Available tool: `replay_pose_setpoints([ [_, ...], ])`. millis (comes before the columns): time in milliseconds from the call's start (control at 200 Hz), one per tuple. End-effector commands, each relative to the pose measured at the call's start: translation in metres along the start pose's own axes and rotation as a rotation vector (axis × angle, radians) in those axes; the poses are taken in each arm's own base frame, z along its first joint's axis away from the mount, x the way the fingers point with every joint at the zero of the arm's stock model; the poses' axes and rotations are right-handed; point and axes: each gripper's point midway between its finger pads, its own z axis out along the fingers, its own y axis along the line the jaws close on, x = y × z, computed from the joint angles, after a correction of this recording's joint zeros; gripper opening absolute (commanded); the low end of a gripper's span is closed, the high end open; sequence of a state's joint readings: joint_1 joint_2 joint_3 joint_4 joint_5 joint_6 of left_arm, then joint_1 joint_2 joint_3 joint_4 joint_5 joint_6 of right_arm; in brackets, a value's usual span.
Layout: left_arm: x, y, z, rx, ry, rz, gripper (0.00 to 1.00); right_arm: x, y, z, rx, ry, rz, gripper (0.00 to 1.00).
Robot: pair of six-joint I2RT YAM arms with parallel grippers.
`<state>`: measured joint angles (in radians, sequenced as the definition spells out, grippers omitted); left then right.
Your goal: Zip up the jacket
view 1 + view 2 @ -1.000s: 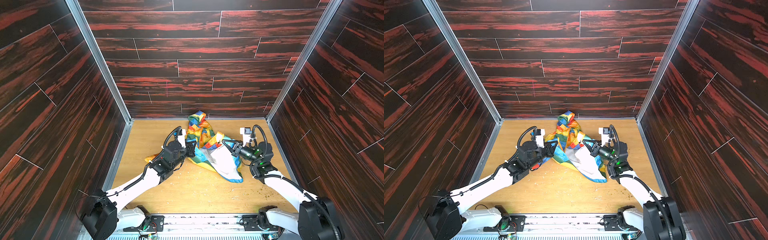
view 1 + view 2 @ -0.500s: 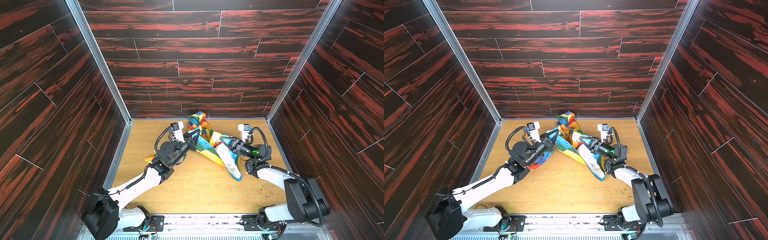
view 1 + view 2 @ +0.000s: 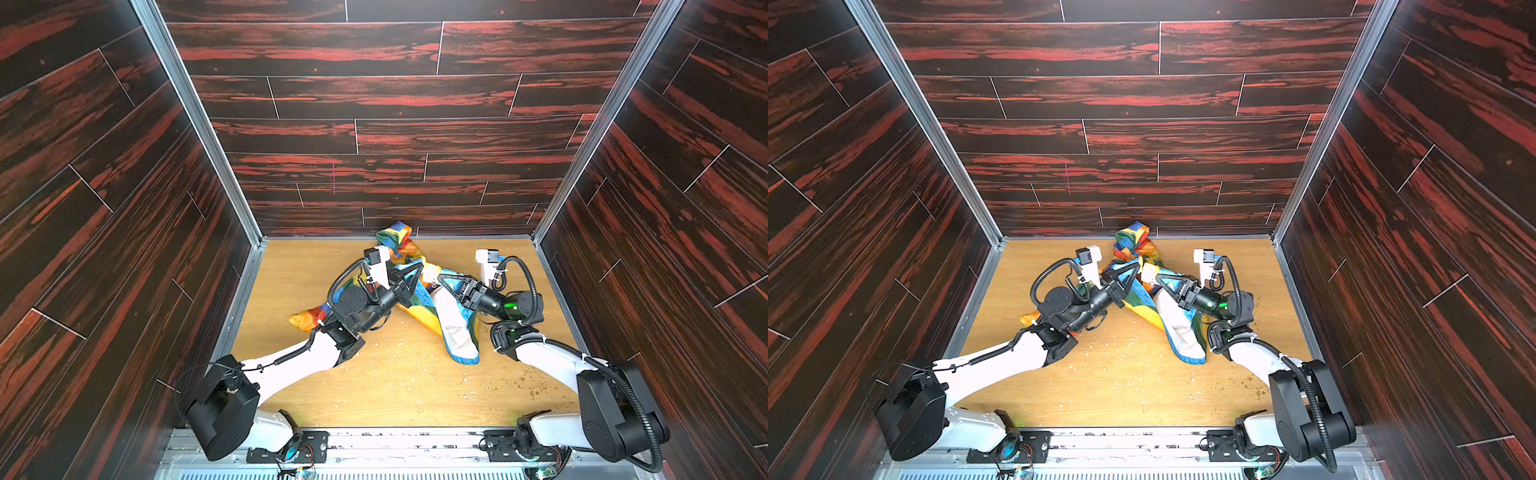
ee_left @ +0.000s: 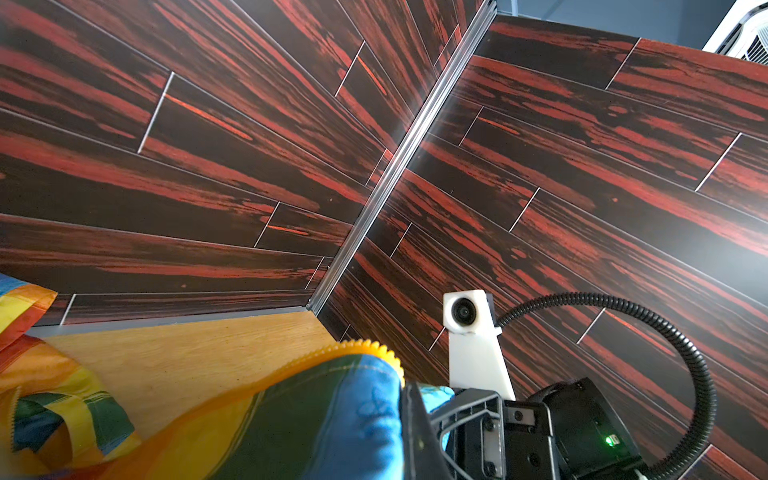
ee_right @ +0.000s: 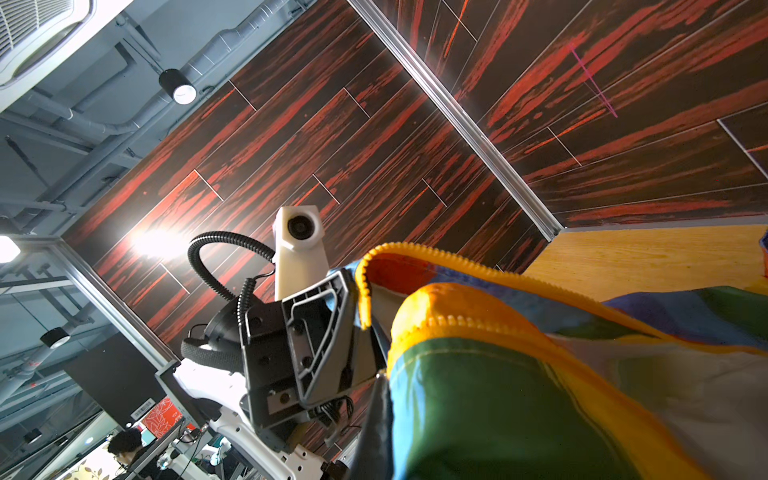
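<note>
Patchwork jacket (image 3: 455, 328), far centre, unzipped. Both left gripper (image 3: 419, 268) and right gripper (image 3: 441, 279) clamp shut on its zipper edges.

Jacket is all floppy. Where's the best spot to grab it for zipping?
Probably the yellow zipper edge, pinched from the side, across its thin tape. It stands up as a raised toothed ridge, while the rest of the jacket lies crumpled on the table.
</note>
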<state>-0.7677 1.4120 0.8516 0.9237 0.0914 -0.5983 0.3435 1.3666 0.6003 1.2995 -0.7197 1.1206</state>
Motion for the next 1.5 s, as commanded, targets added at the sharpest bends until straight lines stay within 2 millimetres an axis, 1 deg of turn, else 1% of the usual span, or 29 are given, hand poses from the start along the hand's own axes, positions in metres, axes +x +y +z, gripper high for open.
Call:
replay_pose_setpoints([
  [0, -0.029, -0.023, 0.005, 0.071, -0.101, 0.024, 0.0, -0.007, 0.011, 0.001, -0.018, -0.035, -0.036, 0.0],
  [135, -0.028, -0.027, 0.005, 0.086, -0.101, 0.015, 0.0, -0.006, 0.011, 0.005, -0.026, -0.029, -0.019, 0.0],
  [536, -0.019, -0.024, 0.008, 0.102, -0.095, -0.026, 0.0, -0.009, 0.019, 0.008, -0.067, -0.031, 0.004, 0.0],
  [902, -0.015, -0.027, 0.009, 0.123, -0.085, -0.055, 0.0, -0.011, 0.02, 0.008, -0.071, -0.039, 0.005, 0.0],
  [1227, -0.01, -0.024, 0.01, 0.121, -0.081, -0.074, 0.0, -0.013, 0.024, 0.009, -0.08, -0.042, 0.002, 0.0],
  [1317, -0.007, -0.021, 0.01, 0.114, -0.081, -0.08, 0.0, -0.013, 0.023, 0.009, -0.08, -0.043, 0.001, 0.0],
  [1493, -0.006, -0.021, 0.01, 0.122, -0.089, -0.096, 0.0, -0.013, 0.024, 0.009, -0.081, -0.043, 0.001, 0.0],
])
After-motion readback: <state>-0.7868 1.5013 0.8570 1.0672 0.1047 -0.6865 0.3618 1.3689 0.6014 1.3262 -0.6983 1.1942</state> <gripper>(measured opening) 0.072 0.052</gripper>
